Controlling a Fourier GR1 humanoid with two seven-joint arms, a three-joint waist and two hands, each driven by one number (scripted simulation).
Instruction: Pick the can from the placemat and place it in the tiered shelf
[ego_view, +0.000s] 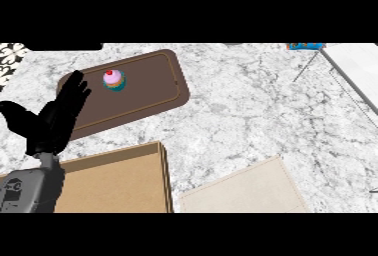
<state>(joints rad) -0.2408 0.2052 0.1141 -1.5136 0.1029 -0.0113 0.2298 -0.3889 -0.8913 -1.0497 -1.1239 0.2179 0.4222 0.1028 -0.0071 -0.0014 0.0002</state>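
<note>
A brown placemat (148, 87) lies on the marble counter at the upper left. On its left part stands a small item (113, 80) with a pink top, a red dot and a teal base; it looks more like a cupcake than a can. My left hand (55, 117) is open with straight fingers pointing up. It covers the placemat's left edge, just left of and below the pink item, without touching it. A white shelf (356, 65) with thin wire legs shows at the upper right corner. My right hand does not show.
A tan cardboard box (111, 185) sits at the lower left beside my forearm. A beige mat (247, 192) lies at the bottom centre-right. A blue and orange item (304, 46) peeks in at the top right.
</note>
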